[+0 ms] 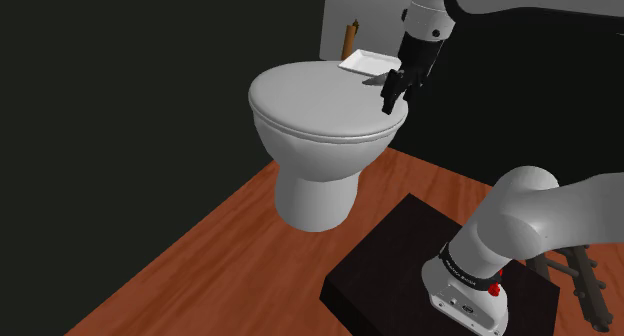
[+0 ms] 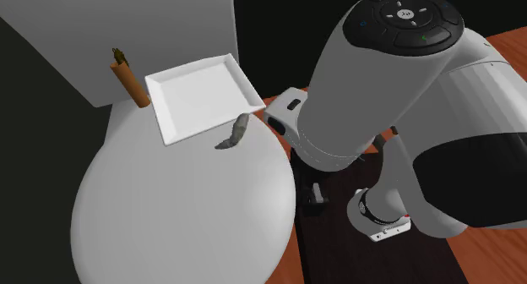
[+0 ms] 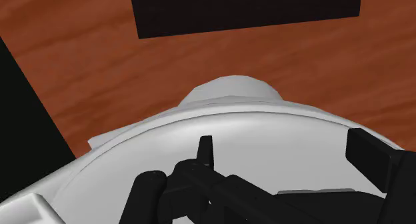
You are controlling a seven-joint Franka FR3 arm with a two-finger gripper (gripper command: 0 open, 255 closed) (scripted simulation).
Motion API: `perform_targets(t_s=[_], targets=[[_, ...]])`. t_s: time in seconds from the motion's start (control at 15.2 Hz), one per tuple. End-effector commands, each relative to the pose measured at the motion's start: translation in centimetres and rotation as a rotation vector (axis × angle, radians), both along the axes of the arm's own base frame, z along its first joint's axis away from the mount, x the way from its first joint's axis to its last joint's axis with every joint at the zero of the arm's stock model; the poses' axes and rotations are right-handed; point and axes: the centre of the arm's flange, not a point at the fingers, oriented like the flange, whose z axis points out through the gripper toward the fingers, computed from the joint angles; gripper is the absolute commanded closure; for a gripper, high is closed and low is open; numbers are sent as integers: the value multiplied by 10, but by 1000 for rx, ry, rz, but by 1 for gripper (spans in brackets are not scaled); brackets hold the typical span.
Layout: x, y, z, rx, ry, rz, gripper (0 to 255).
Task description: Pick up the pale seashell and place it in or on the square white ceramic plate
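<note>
Presently, shoulder view: gripper (image 1: 393,92) hangs empty at three o'clock of the shell (image 1: 371,81); second exterior view: shell lies on the lid (image 2: 169,215) at five o'clock of the plate (image 2: 198,96), where a skewed descent could knock it off; wrist view: fingers (image 3: 373,164) spread.

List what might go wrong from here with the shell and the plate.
The shell lies right beside the plate, near the rim of the toilet lid. A clumsy close of the hand might flick it off onto the floor. Coming in, the hand may also shove the plate or knock the brown stick beside it.
</note>
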Motion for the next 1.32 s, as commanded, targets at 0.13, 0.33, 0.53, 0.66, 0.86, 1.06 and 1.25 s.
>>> perform_targets(t_s=[0.13, 0.33, 0.53, 0.66, 0.86, 1.06, 1.25], targets=[[22, -19, 5, 9, 22, 30, 0], [57, -46, 11, 21, 55, 75, 0], [94, -72, 16, 34, 88, 119, 0], [118, -88, 18, 43, 110, 149, 0], [157, -111, 21, 55, 142, 194, 0], [167, -117, 10, 59, 152, 207, 0], [166, -117, -5, 59, 152, 207, 0]])
